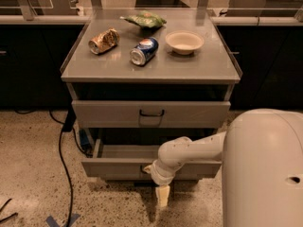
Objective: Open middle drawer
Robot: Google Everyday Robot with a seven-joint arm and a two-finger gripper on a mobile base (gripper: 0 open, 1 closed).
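Note:
The middle drawer (111, 168) is the grey front below the taller one. It stands pulled out a short way, and its inside floor (128, 151) shows. Its small dark loop handle (143, 169) is partly hidden behind my wrist. My gripper (162, 196) points down at the floor, just below the drawer front's lower edge and a little right of the handle. It holds nothing that I can see. My white arm (189, 150) reaches in from the right across the drawer front.
The taller top drawer (104, 113) above is closed. On the cabinet top lie a blue can (144, 51), a white bowl (184, 41), a green bag (144, 19) and a crumpled brown can (104, 40). A black cable (60, 150) runs down the left. My white body (265, 169) fills the right.

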